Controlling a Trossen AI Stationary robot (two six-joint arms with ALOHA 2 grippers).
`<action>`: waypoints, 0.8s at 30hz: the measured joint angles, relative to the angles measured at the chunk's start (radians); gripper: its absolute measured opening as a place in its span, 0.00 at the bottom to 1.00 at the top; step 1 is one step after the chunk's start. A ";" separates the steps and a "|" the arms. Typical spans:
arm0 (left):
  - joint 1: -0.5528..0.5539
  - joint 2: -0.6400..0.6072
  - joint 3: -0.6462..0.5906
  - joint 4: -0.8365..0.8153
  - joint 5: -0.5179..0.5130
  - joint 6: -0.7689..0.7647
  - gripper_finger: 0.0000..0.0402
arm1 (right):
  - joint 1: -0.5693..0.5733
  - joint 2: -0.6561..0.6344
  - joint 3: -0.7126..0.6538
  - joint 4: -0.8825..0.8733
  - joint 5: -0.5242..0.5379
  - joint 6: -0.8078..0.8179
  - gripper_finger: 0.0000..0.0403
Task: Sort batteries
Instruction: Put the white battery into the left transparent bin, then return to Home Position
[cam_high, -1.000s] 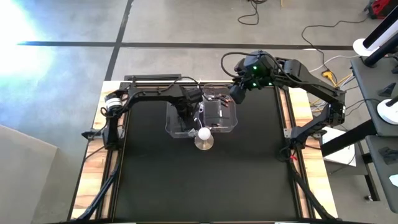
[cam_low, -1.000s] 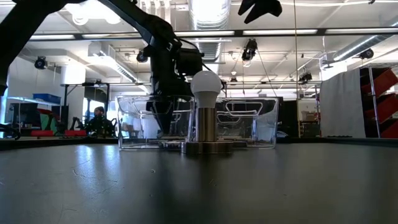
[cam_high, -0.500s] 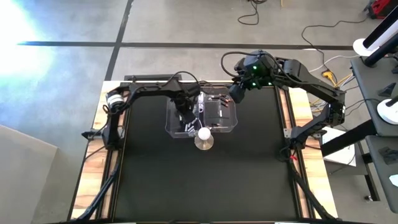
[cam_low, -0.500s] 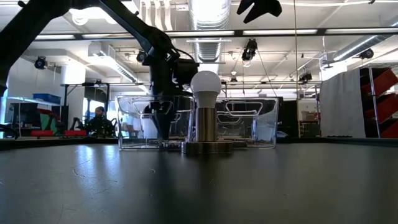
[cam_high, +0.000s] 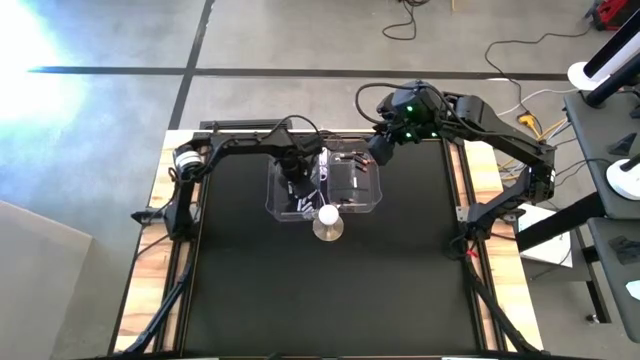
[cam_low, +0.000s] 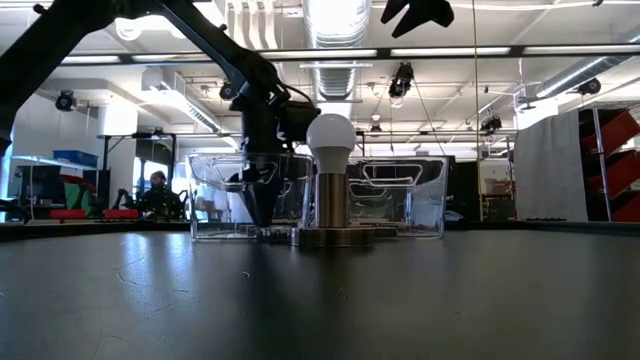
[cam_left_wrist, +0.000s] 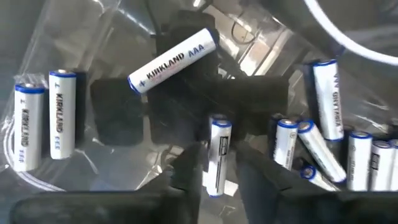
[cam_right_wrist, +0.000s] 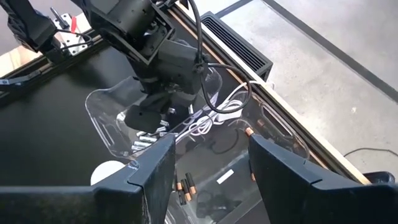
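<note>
Left gripper (cam_left_wrist: 217, 169) around white battery (cam_left_wrist: 218, 155), wrist view only.

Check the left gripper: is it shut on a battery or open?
Shut on a battery. In the left wrist view the left gripper has both fingers pressed against a white battery, inside the clear bin.

My left wrist view gives the only legible print. The tilted white battery (cam_left_wrist: 173, 60) lying apart from the others reads "KIRKLAND AAA" along its side. The upright cell (cam_left_wrist: 62, 114) near it reads "KIRKLAND", and its neighbour (cam_left_wrist: 27, 126) carries the same style of lettering, only partly readable. The cell between my left fingertips (cam_left_wrist: 217, 156) bears small print I cannot make out. In the high, low and right wrist views I can read nothing.
</note>
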 joint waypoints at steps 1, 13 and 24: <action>0.000 -0.006 0.000 -0.002 0.000 -0.002 0.21 | 0.000 0.000 0.000 0.000 0.000 -0.007 0.49; -0.001 -0.196 -0.001 0.030 -0.003 -0.014 0.49 | 0.006 0.000 -0.007 0.007 0.000 -0.052 0.48; -0.084 -0.529 -0.021 0.085 0.085 0.044 0.55 | 0.030 0.001 -0.088 0.110 -0.001 -0.063 0.42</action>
